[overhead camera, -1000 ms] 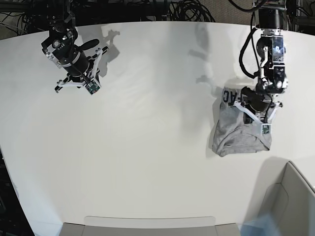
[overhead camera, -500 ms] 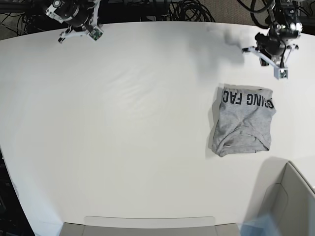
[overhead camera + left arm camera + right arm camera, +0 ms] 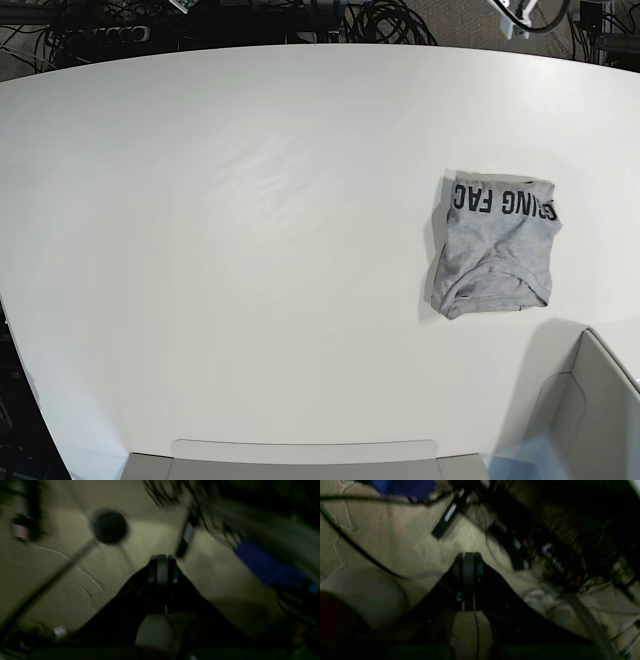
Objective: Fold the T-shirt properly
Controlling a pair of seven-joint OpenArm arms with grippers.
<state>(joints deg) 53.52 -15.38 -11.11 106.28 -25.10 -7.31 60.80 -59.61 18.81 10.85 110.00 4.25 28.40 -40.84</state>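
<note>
The heather-grey T-shirt (image 3: 495,258) lies folded into a small, slightly rumpled rectangle on the right side of the white table (image 3: 250,260), with black block letters along its far edge. Both arms are pulled back past the table's far edge, and only slivers of them show at the top of the base view. My left gripper (image 3: 162,563) is shut and empty, pointing at the floor behind the table. My right gripper (image 3: 467,561) is also shut and empty, over floor and cables. The T-shirt is not in either wrist view.
A grey open box (image 3: 590,410) stands at the table's front right corner, just in front of the shirt. A flat grey tray edge (image 3: 300,455) runs along the front. Black cables (image 3: 385,20) lie behind the far edge.
Both arms have lifted away and drawn back beyond the far edge of the table. The shirt has stayed folded where it lay.
</note>
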